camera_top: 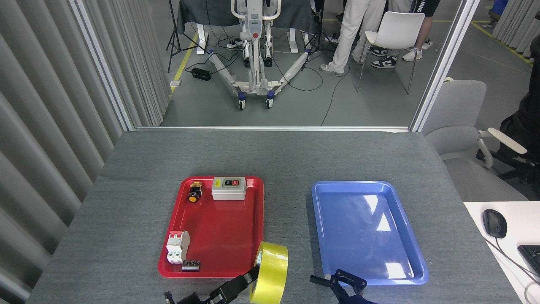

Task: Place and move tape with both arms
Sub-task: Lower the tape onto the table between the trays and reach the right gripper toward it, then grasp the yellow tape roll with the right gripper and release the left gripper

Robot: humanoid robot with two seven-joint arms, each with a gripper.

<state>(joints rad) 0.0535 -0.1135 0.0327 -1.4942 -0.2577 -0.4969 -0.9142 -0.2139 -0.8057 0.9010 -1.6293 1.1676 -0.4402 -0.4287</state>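
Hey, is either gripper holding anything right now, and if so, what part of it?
The left gripper holds the yellow tape roll upright, one finger reaching into its core; the exact grip is partly hidden. The right gripper holds nothing.
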